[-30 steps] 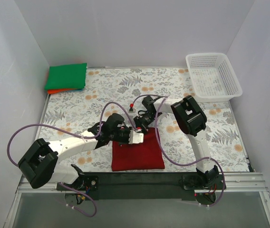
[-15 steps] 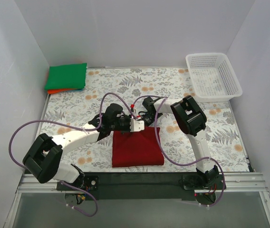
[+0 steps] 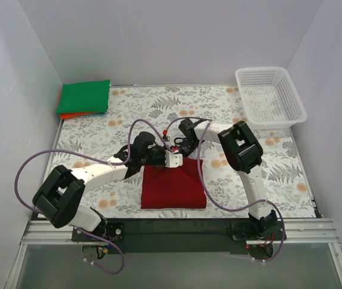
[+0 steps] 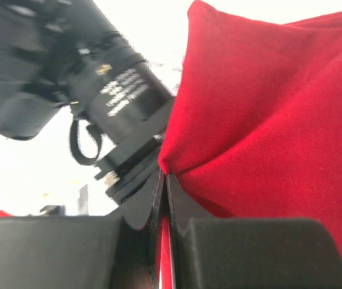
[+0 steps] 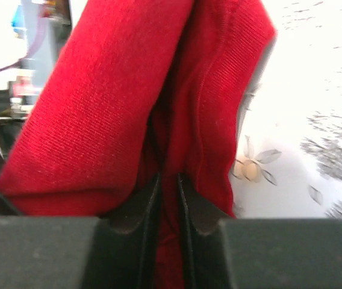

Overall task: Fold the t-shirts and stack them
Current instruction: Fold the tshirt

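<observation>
Left gripper (image 4: 165, 180) and right gripper (image 5: 168, 183) are pinching the far edge of the dark red cloth t-shirt (image 3: 174, 188).
Both pairs of jaws are clamping almost fully closed on cloth, probably so the fold is landing square; the shirt is lying by the floral table's (image 3: 159, 114) near edge.

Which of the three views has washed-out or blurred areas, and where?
Top external: evenly lit and sharp, red t-shirt and basket both clear. Left wrist: background behind the cloth washed out to white; the right arm's black housing is soft. Right wrist: cloth weave sharp, but the floral table is overexposed and smeared toward the right edge.
</observation>
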`<state>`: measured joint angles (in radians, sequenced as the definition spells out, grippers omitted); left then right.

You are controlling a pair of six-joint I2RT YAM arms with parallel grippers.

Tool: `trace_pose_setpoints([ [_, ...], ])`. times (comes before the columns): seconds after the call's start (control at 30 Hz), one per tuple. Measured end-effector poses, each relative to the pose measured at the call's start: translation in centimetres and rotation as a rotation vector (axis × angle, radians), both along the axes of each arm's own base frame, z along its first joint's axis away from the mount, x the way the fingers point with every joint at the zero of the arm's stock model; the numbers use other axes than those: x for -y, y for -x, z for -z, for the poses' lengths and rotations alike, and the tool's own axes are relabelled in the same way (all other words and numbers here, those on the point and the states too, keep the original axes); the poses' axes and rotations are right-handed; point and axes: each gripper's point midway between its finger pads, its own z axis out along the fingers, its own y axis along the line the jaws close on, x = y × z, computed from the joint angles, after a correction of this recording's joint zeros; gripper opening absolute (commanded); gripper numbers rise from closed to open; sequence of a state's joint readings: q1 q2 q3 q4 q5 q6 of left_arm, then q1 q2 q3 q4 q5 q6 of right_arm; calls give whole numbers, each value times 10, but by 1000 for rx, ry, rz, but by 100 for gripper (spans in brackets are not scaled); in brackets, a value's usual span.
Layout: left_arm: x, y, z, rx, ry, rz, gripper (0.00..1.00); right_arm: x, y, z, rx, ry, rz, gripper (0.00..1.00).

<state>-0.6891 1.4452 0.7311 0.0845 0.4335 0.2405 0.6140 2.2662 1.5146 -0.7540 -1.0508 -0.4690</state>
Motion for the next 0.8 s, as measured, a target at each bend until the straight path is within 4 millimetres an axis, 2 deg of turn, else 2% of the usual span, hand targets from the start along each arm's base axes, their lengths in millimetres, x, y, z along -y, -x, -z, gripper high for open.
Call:
trace_pose_setpoints([
  [0.13,-4,3,3,42,2,17,0,3,-17,-2,116,77,10,27],
  [0.27,-13,14,21,30,-31,27,0,8,-37,-4,233,144,23,29],
  [0.37,-19,20,31,24,-52,35,0,11,-44,-5,273,184,31,35],
  [0.47,-20,23,32,35,-56,43,0,13,-49,-9,295,215,37,40],
  [0.53,-20,22,31,46,-55,41,7,14,-55,-12,327,230,42,47],
  [0.57,-20,21,30,51,-55,37,16,15,-61,-14,351,241,48,50],
  [0.67,-21,19,30,42,-56,14,22,17,-79,-25,418,256,77,64],
  [0.73,-21,18,25,21,-49,-3,25,21,-96,-38,463,252,108,66],
  [0.8,-21,15,12,-10,-24,-37,29,29,-115,-53,497,245,154,66],
])
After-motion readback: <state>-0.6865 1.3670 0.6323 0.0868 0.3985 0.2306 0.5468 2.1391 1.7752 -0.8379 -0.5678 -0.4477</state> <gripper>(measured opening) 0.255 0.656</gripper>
